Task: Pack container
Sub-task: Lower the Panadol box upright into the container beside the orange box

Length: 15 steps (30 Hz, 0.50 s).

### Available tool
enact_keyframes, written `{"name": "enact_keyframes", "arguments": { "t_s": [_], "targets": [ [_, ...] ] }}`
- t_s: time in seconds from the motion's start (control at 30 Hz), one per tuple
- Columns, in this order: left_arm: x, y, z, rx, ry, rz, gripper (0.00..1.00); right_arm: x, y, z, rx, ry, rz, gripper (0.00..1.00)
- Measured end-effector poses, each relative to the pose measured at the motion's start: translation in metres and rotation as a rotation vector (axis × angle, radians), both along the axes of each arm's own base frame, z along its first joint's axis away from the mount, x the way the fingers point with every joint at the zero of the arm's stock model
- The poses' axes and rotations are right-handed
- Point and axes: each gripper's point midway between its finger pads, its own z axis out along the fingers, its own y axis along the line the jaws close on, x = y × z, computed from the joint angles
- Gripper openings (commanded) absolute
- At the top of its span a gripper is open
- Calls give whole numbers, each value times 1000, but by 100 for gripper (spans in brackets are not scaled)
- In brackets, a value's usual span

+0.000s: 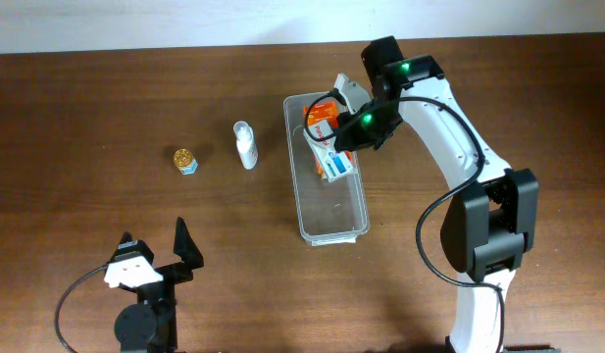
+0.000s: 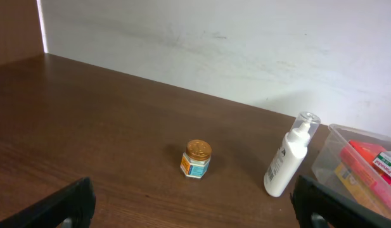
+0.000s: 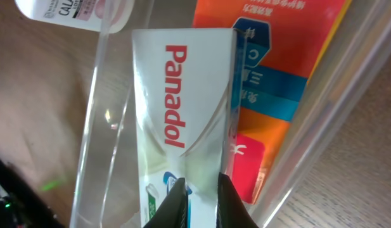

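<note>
Right wrist only: Panadol box (image 3: 176, 114) lettering legible, right gripper (image 3: 200, 199) jaws near-closed over it, hold unclear | Overhead: container (image 1: 329, 211) mid-table, right of centre; left gripper (image 1: 153, 235) jaws wide | Left wrist: brown wood table (image 2: 87, 126), white wall (image 2: 214, 38).

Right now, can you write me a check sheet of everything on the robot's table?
Surface: brown wooden table, no spills seen.
Job's things: clear container, with a white box and an orange box at its far end. Its near end is bare.
Clutter: a white bottle, standing, and a small jar, both out on the table apart from the container.
Grippers: left gripper open, holding nothing. Right gripper shut above the white box inside the container.
Cables: a black cable loops along the right arm.
Surroundings: a white wall behind the table.
</note>
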Motion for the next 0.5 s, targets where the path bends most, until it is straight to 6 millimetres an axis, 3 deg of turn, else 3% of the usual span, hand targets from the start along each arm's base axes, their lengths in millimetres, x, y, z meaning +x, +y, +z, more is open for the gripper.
{"name": "enact_keyframes", "arguments": {
  "t_s": [0.5],
  "targets": [
    [0,0,0,0,0,0,99,-4,9,5,59,15,18,6]
  ]
}}
